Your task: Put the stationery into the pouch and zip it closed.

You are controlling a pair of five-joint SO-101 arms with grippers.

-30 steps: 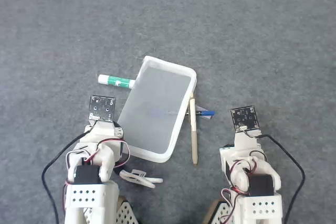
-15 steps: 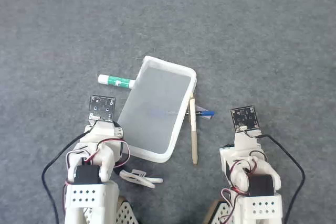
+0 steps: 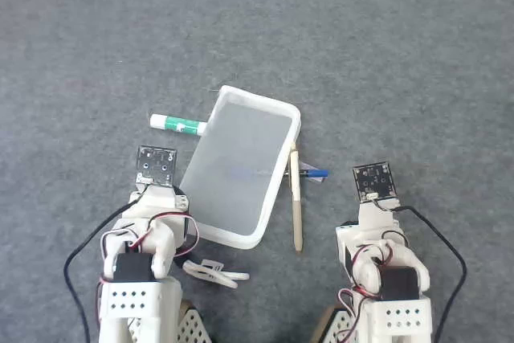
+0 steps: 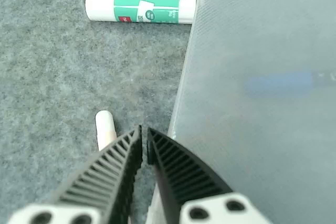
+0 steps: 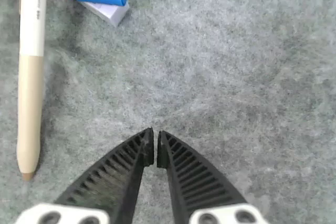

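A translucent white pouch [image 3: 241,166] lies flat in the middle of the grey mat; through it shows a faint blue mark. A green-and-white glue stick [image 3: 177,124] lies at its left edge. A beige pen [image 3: 296,198] lies along its right side, beside a blue-capped pen [image 3: 312,173] resting on a small pale eraser [image 5: 107,11]. My left gripper [image 4: 142,129] is shut and empty, just off the pouch's [image 4: 262,77] left edge, with the glue stick [image 4: 140,8] ahead. My right gripper [image 5: 155,132] is shut and empty over bare mat, right of the beige pen [image 5: 30,77].
A white clip [image 3: 210,272] lies near the left arm's base. A small pale rounded piece [image 4: 105,127] pokes out beside the left fingers. Open grey mat stretches beyond the pouch and to both sides. A pale strip borders the mat's far edge.
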